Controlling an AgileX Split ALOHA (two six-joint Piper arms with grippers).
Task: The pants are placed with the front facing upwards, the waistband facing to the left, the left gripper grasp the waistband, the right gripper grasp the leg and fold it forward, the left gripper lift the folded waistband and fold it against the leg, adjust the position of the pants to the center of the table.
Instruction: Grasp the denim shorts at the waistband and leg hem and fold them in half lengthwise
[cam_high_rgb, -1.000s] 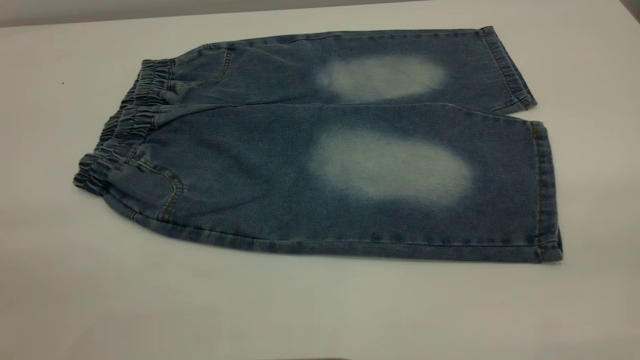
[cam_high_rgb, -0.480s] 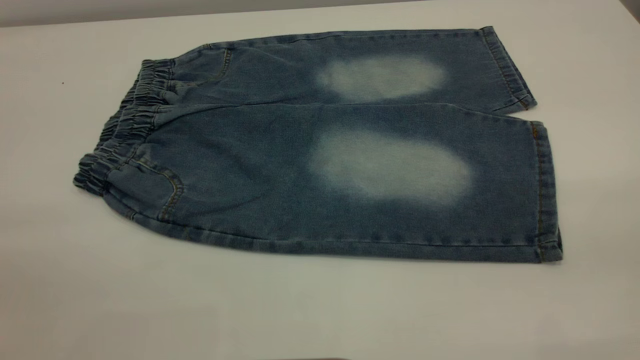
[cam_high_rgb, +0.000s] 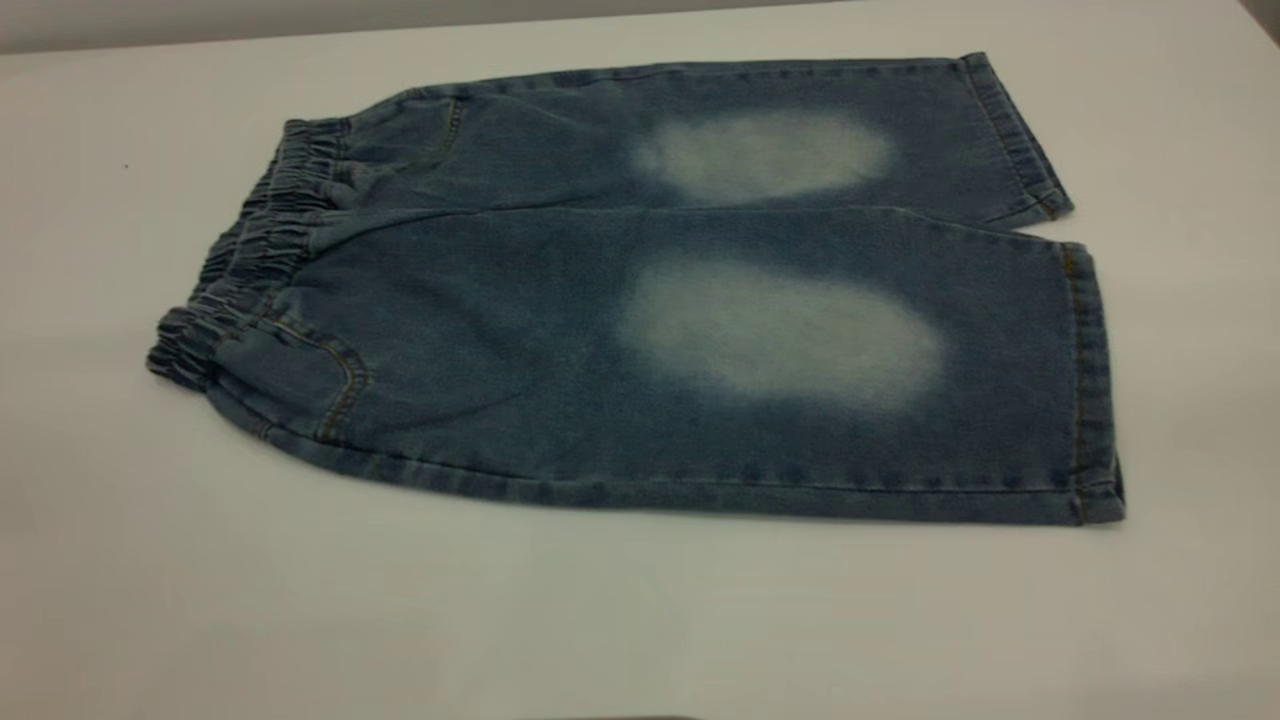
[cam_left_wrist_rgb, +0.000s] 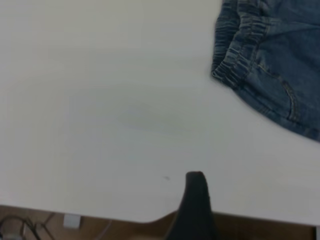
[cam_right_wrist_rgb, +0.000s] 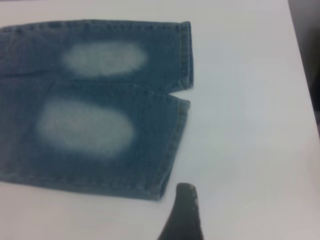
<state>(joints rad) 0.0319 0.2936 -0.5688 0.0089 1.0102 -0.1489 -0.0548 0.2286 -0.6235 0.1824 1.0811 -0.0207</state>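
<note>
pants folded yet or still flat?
Spread flat, unfolded: the pants lie open on the table, both legs side by side, waistband left.

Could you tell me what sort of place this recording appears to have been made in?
Probably a robot test bench or lab rather than a home: a plain white table bare but for one pair of denim pants laid flat, loose cables below the table edge in the left wrist view, and a dark finger in the right wrist view.

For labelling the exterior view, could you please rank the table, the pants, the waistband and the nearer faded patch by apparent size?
1. Table
2. Pants
3. Nearer faded patch
4. Waistband: looks smaller than the patch, but the two are fairly close.
</note>
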